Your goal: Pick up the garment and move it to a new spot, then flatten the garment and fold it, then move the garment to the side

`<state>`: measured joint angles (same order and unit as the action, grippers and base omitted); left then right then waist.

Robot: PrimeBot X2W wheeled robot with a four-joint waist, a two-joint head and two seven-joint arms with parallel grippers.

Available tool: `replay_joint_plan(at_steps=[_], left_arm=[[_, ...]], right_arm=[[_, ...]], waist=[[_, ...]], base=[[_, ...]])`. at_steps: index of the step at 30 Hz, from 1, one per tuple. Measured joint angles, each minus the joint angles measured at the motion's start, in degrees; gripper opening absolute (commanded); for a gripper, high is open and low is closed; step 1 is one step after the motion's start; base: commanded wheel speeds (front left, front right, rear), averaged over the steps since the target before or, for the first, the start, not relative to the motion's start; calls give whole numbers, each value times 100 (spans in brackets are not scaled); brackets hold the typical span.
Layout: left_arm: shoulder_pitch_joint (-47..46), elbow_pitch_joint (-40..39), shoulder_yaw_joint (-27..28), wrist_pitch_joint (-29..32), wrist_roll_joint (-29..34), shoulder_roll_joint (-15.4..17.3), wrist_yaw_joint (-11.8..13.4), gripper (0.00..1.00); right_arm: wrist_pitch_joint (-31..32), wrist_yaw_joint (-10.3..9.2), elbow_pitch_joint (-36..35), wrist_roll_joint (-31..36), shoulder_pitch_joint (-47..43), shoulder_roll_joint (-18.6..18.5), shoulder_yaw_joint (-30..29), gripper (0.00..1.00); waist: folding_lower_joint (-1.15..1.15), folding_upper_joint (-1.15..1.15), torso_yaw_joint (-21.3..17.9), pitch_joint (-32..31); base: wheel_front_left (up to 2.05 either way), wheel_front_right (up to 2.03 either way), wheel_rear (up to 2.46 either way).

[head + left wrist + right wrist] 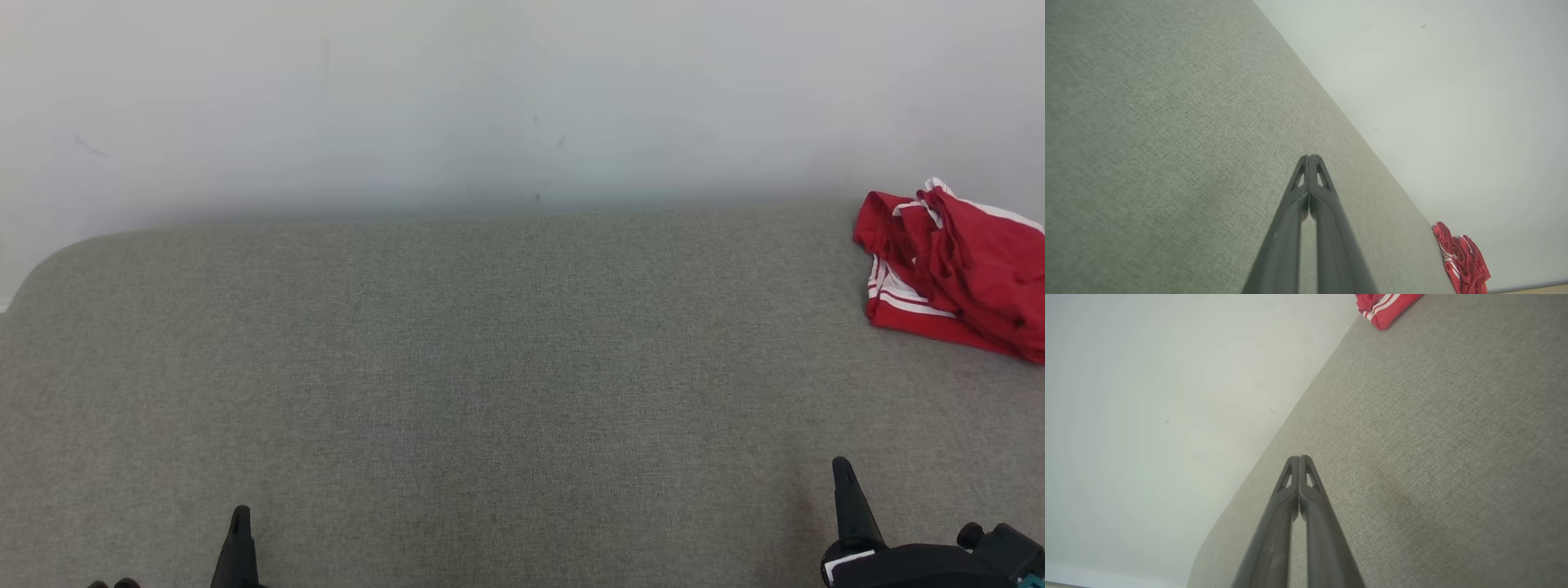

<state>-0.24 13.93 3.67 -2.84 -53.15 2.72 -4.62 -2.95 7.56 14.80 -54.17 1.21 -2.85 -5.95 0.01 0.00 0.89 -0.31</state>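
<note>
At the grey fabric surface's [490, 367] far right edge, a crumpled red-and-white garment [955, 278] is lying; the left gripper [1309, 157] and right gripper [1299, 457] are hovering, jaws pressed together.

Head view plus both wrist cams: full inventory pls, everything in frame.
garment: 1, red with white stripes, bunched up at the far right of the surface, close to the wall
fabric surface: 1, grey woven, spans the head view, rounded corner at far left
wall: 1, pale, behind the surface, a few small dark marks
left gripper: 1, dark, lower left of head view, shut, holding nothing, over bare fabric
right gripper: 1, dark, lower right of head view, shut, holding nothing, well short of the garment
</note>
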Motion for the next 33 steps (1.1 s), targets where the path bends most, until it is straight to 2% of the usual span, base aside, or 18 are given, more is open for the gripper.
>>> replay_joint_plan(at_steps=[33], left_arm=[[-327, 13, 157, 505, -2100, 3, -145, 0]], right_arm=[[506, -1, -31, -2046, 255, -1, -35, 0]], waist=[[-1, 0, -41, 20]], base=[[0, 0, 0]])
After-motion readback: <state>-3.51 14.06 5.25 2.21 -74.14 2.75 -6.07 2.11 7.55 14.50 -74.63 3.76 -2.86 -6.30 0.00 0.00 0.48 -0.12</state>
